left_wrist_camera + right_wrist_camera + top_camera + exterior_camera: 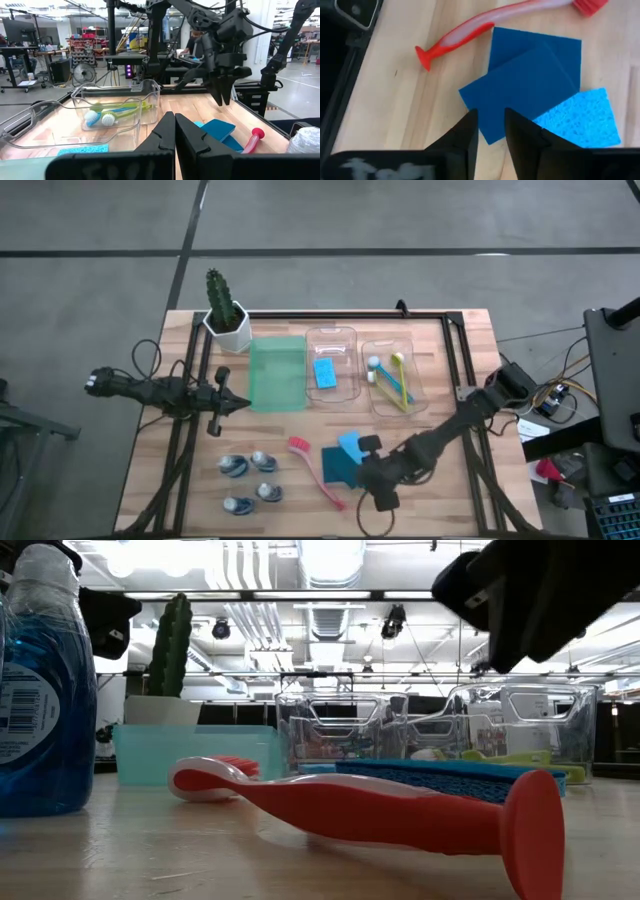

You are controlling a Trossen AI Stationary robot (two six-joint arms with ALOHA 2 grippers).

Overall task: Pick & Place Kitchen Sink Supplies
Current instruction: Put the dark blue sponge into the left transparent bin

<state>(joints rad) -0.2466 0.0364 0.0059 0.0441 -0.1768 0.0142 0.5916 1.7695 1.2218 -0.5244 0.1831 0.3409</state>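
While the right end effector (378,485) hangs over the stack of dark-blue flat block sponges (340,467) on the wooden counter (440,500), its two dark fingers (462,136) stand a narrow gap apart with nothing between them. The wrist view looks down past those fingers onto two overlapping dark sponges (530,85) with a lighter porous blue sponge (580,117) tucked against them. Just beside the stack lies the pink long-handled plastic brush (315,473), its flared end pointing toward the counter's near edge.

Judging by that pose, the step in hand is picking a sponge from the stack. Its likely destination is the clear plastic tray (333,335) beyond the stack, where one light-blue sponge (325,373) already lies. A second clear tray (410,402) beside that one holds the yellow-green and blue white-headed brushes (392,377); an empty green translucent tray (276,374) stands on the other side.

The next move calls for a descent that sets the fingers astride one sponge's edge, since the flat, overlapping pieces could lift together or slide.

Four small blue-white rounded bottles (250,481) wait well apart from the stack, past the pink brush. The left end effector (243,403), fingers pressed together and empty, idles near the green tray, with a potted green cactus (226,313) at the far corner.
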